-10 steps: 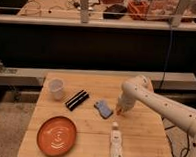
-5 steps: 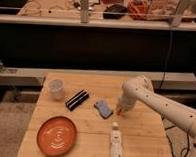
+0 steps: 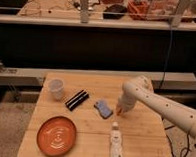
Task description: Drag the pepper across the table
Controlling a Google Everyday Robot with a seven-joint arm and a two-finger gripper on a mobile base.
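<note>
One gripper of ours sits low on the wooden surface, at a small orange pepper; its state we cannot tell. Just left lies a blue sponge, above a white bottle.

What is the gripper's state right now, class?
Gripper: low over the table, right of the blue object; state cannot be told.
</note>
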